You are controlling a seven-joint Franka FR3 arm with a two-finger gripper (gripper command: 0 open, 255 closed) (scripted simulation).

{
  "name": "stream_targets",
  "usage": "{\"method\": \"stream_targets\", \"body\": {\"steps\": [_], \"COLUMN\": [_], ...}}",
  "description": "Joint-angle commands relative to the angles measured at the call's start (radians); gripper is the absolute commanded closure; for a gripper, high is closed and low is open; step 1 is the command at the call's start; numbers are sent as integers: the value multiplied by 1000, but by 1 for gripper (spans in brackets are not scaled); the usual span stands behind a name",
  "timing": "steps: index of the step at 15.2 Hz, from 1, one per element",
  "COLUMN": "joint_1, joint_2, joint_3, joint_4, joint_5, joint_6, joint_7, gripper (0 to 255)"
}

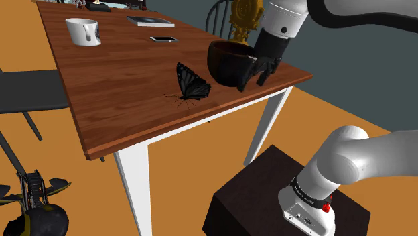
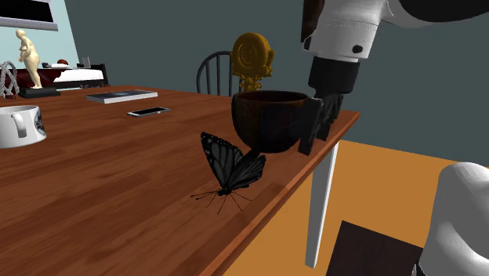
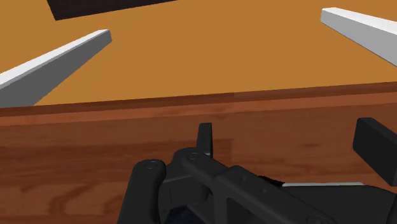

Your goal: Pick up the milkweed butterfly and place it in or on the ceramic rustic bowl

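Claw (image 1: 252,76) is spread, empty, beside bowl (image 1: 224,59); it should be lifted clear, then lowered over upright butterfly (image 1: 190,83) on surface (image 1: 120,87).

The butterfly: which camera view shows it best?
The second exterior view: the butterfly is near and large, wings raised. The shoulder view shows it smaller, from above, beside the dark bowl. The wrist view faces the table edge and the floor.

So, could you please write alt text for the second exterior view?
A dark butterfly stands near the edge of a wooden table, just in front of a dark bowl. The black gripper hangs close beside the bowl, toward the view's right.
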Motion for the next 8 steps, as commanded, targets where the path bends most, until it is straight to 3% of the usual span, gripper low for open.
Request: {"method": "stream_targets", "body": {"steps": [1, 8], "joint_1": [-3, -61], "joint_2": [-4, 48], "joint_3": [62, 299], "joint_4": [10, 119], "joint_5": [25, 68], "joint_6": [22, 98], "joint_7": [86, 377], "gripper": [0, 0]}}
